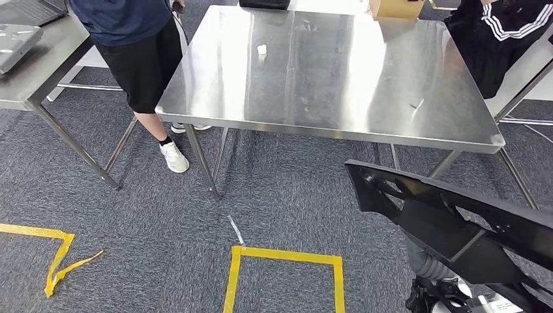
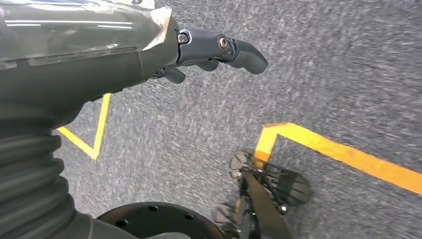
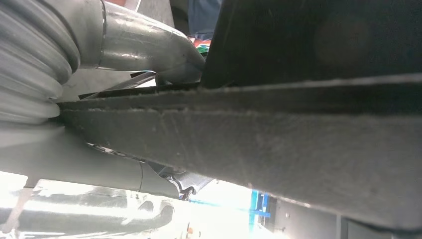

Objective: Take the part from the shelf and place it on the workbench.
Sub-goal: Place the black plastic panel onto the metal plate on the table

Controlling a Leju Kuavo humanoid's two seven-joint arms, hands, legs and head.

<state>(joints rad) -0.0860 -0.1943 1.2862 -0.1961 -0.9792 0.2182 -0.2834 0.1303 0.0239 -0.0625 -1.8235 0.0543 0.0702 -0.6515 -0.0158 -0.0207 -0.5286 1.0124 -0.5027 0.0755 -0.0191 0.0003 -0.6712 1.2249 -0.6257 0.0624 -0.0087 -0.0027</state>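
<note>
Far left, corner of a second steel table (image 1: 39,59) with a grey device (image 1: 14,44) on top. Beside it, a person (image 1: 134,45) in dark shorts and white shoe, standing at the workbench's left edge. Centre, workbench (image 1: 326,72), bare steel apart from a small white scrap (image 1: 262,49). On the carpet, yellow tape square (image 1: 287,257) (another strip further left). Lower right, large black part (image 1: 456,222), off the bench, low and in front of it, tilted. Gripped by right hand (image 3: 124,55), thumb pressed on its edge. Left hand (image 2: 209,52) hanging over carpet, holding nothing, fingers loosely extended.
</note>
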